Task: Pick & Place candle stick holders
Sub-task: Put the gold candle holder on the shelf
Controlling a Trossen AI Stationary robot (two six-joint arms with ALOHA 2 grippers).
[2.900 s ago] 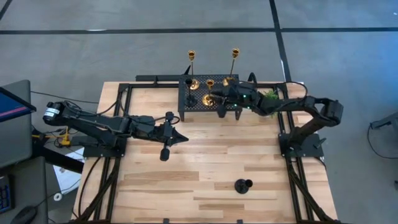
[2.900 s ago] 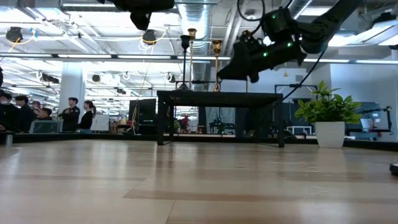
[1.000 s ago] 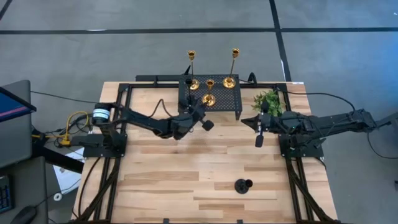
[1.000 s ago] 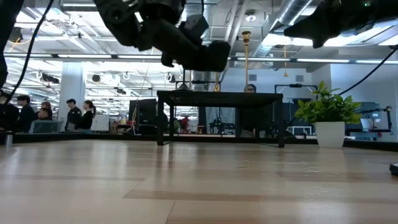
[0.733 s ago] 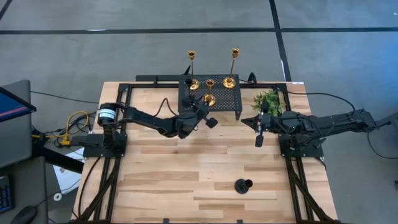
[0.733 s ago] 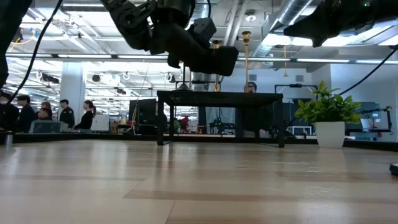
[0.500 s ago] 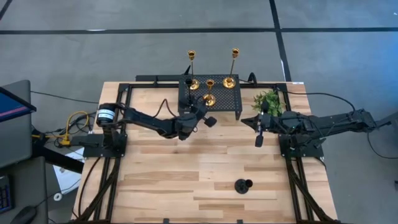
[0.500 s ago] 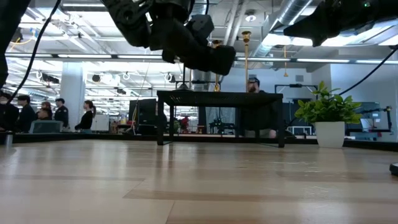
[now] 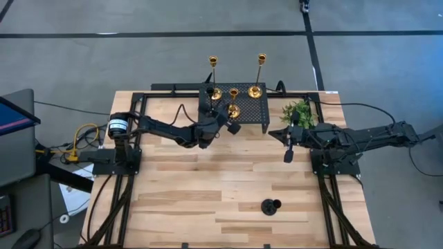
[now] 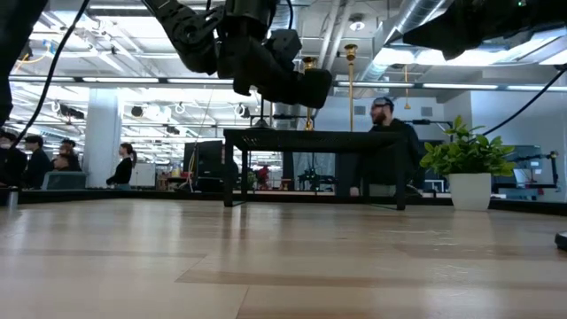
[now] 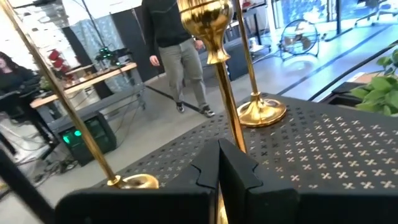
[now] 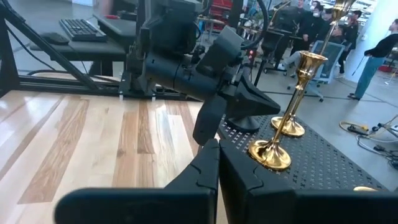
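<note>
Left gripper (image 9: 228,125) at front edge of black mesh rack (image 9: 256,111), beside shorter gold holder (image 9: 233,108); finger state: cannot tell; right gripper (image 9: 287,144) parked right of rack, fingers together, empty. Three gold holders and one black holder (image 9: 210,90) on rack; one black holder (image 9: 270,205) on table, well in front of rack. Gold: shiny, thin-stemmed.

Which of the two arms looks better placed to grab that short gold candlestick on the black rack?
Left. Its gripper is at the short gold candlestick on the rack; the right gripper waits off the rack.
</note>
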